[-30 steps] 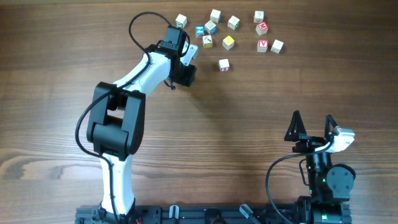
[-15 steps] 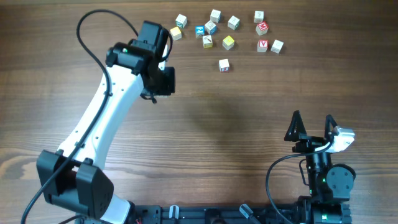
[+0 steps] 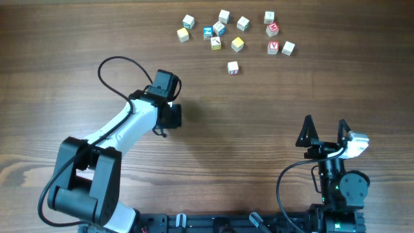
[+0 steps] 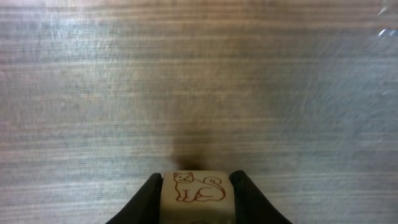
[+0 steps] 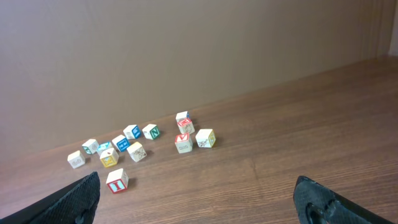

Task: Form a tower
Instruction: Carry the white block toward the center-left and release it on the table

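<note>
My left gripper [image 4: 196, 177] is shut on a pale wooden cube [image 4: 198, 191] with a red cat drawn on its face. The cube hangs just over bare wood. From overhead the left gripper [image 3: 171, 115] is left of the table's middle, well in front of the loose cubes [image 3: 233, 29], and the held cube is hidden under it. My right gripper [image 3: 325, 124] stands open at the front right with nothing between its fingers [image 5: 84, 193]. The tower is out of view; every cube that shows lies singly.
Several loose cubes with white, red, blue and yellow faces are scattered at the back of the table [image 5: 134, 146]. One cube [image 3: 233, 67] lies apart, nearer the middle, and shows a red letter in the right wrist view [image 5: 117, 180].
The left arm has pulled back from the cube cluster toward the front left, carrying the cat cube. The right arm has not moved.
</note>
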Controlling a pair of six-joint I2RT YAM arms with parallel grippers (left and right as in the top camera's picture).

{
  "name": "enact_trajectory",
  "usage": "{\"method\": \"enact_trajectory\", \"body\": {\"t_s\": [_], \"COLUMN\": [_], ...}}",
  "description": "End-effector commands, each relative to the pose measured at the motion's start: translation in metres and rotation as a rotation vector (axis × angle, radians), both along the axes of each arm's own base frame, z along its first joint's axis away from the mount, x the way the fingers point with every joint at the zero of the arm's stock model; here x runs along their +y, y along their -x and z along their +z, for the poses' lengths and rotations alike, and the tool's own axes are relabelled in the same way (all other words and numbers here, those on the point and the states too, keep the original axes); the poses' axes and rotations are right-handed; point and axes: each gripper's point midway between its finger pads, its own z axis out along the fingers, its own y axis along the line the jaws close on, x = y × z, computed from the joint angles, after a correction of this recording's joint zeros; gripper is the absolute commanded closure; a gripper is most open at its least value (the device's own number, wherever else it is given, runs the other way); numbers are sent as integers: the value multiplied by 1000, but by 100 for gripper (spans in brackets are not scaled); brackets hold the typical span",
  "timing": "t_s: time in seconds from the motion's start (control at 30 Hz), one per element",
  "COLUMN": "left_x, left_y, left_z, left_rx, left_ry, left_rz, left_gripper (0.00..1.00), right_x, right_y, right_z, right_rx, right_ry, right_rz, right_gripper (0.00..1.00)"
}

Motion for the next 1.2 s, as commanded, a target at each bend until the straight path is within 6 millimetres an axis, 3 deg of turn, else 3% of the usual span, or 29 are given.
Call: {"method": "enact_trajectory", "body": {"t_s": [0.0, 0.57, 0.7, 0.77, 0.87, 0.93, 0.97, 1.03, 1.07, 1.13, 1.17], "left_x": [2, 2, 2, 3, -4, -3, 1, 11, 21, 39, 43], "left_y": [-8, -7, -13, -29, -50, -46, -33, -3, 27, 80, 94], "left_z": [3, 2, 4, 27, 97, 159, 192, 227, 242, 259, 265], "left_rx": [-40, -36, -62, -126, -238, -314, -351, -393, -395, -397, -411], "left_ry": [-11, -12, -17, -28, 10, 35, 48, 71, 83, 83, 88], "left_rz": [-9, -9, -7, 3, 7, 10, 12, 23, 46, 47, 47], "left_gripper": [73, 51, 18, 0, 0, 0, 0, 0, 0, 0, 0], "right_x": [1, 1, 1, 1, 1, 1, 1, 1, 1, 1, 1], "right_y": [0, 0, 0, 0, 0, 0, 0, 0, 0, 0, 0], "right_z": [2, 2, 2, 2, 2, 2, 2, 2, 2, 2, 2], "right_rx": [-8, -8, -8, -8, -8, -8, -8, -8, -8, -8, -8], "right_ry": [18, 19, 18, 19, 19, 19, 19, 18, 19, 19, 18], "right_rz": [8, 8, 8, 8, 8, 8, 8, 8, 8, 8, 8], "right_gripper": [0, 0, 0, 0, 0, 0, 0, 0, 0, 0, 0]}}
